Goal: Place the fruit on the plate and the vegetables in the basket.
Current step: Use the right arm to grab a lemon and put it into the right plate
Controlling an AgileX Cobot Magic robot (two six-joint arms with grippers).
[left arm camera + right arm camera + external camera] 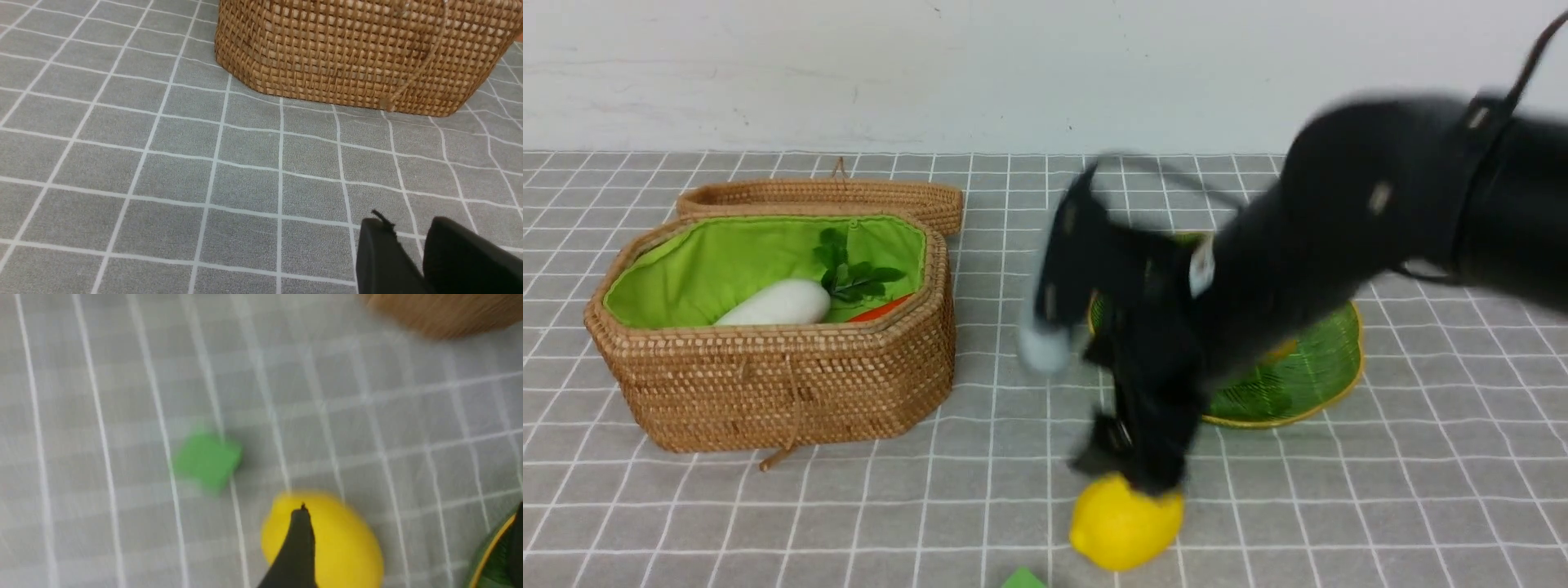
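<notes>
Wicker basket (pixel 776 384) sits toward the bench's left edge, radish (pixel 776 304) inside. Green plate (pixel 1307 371) is right of centre. Right gripper (pixel 1131 478), spread wide, straddles the lemon (pixel 1125 527) at the front edge. Left gripper (pixel 412 253) looks narrow.

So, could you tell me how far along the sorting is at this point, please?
Partly done. The white radish and a red-orange piece already lie in the basket. In hand: the right gripper is over the lemon, which sits on the cloth short of the plate; it does not grip it yet. The arm covers most of the plate. The left gripper idles beside the basket.
</notes>
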